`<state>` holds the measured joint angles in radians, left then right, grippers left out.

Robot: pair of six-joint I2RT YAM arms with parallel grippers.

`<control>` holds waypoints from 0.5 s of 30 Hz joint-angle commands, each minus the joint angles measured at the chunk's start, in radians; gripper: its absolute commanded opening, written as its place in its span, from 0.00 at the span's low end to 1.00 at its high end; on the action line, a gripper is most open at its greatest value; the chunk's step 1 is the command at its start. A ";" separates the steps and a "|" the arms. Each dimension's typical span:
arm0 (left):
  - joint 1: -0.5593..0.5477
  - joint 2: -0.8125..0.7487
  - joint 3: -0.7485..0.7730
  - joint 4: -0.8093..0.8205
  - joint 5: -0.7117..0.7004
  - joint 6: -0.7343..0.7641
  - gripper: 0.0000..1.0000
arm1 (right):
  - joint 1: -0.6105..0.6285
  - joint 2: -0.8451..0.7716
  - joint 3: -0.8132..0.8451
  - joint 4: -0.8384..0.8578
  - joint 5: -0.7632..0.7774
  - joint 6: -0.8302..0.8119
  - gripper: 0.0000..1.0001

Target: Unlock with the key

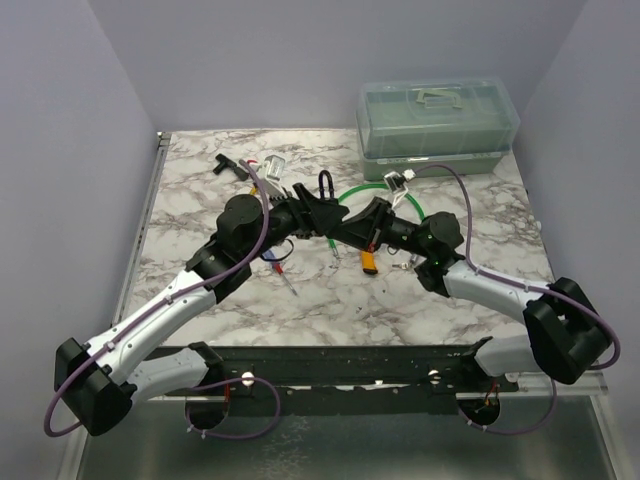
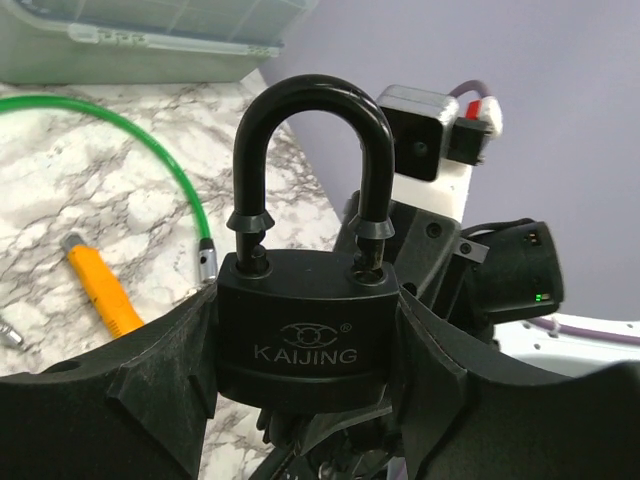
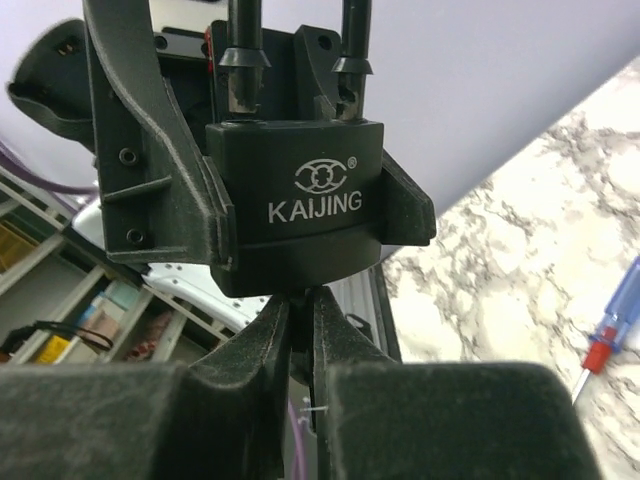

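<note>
The black padlock (image 2: 305, 330), marked KAIJING, is held upright off the table between the fingers of my left gripper (image 1: 318, 214), shackle up and popped up from the body. It also shows in the right wrist view (image 3: 298, 205). My right gripper (image 3: 300, 300) is directly under the padlock's bottom face, its fingertips touching it, the jaws almost together. A thin dark sliver sits pinched between them and runs up to the lock's underside; this is the key, and its silver surface is hidden by the fingers. In the top view the two grippers meet at the table's middle (image 1: 345, 226).
A green cable loop (image 1: 352, 192) lies behind the grippers. An orange-handled tool (image 1: 370, 262) and a blue-and-red screwdriver (image 1: 281, 272) lie on the marble below them. A clear lidded box (image 1: 437, 125) stands at the back right. Small parts (image 1: 262, 166) lie at the back left.
</note>
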<state>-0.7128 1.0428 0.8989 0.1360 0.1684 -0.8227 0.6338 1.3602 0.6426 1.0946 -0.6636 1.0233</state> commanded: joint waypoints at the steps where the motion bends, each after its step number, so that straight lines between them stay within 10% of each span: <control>1: -0.039 -0.024 -0.018 -0.074 -0.050 -0.033 0.00 | 0.014 -0.041 0.040 -0.210 0.014 -0.132 0.19; 15: -0.040 -0.012 -0.061 -0.164 -0.347 -0.187 0.00 | 0.015 -0.183 0.047 -0.700 0.165 -0.456 0.73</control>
<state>-0.7483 1.0237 0.8062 -0.0616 -0.0898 -0.9459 0.6468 1.2213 0.6609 0.5438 -0.5629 0.6899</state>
